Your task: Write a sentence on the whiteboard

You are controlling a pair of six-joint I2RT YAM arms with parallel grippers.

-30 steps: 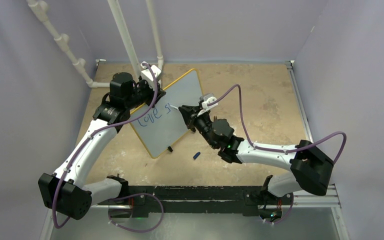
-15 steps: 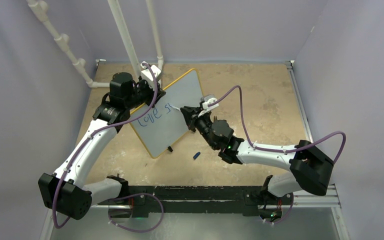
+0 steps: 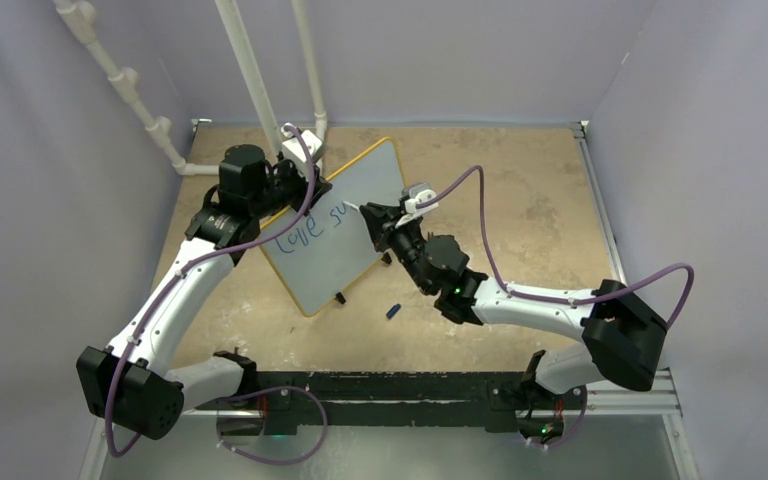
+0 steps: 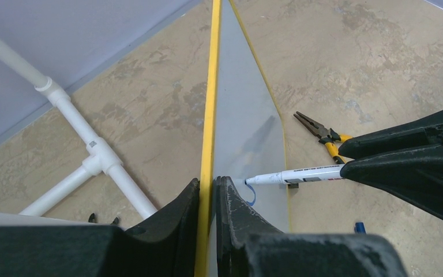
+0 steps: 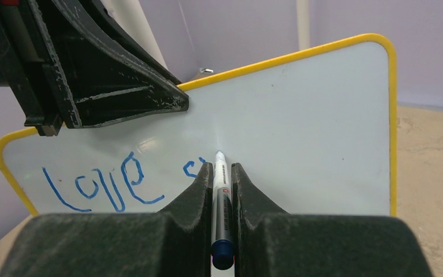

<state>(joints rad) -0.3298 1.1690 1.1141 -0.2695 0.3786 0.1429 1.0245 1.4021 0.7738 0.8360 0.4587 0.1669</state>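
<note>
White-and-black arms, purple cables

Left tool and right tool seemingly clamped, facing each other.

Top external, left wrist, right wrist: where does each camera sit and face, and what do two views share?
Top external: above and behind, looking down; both arms, whiteboard.
Left wrist: on left gripper, sighting along the clamped whiteboard edge; fingers show.
Right wrist: on right gripper, facing the sentence; fingers hold marker.
Both wrists share marker, whiteboard.

Even soft light, faint glare on the whiteboard
</note>
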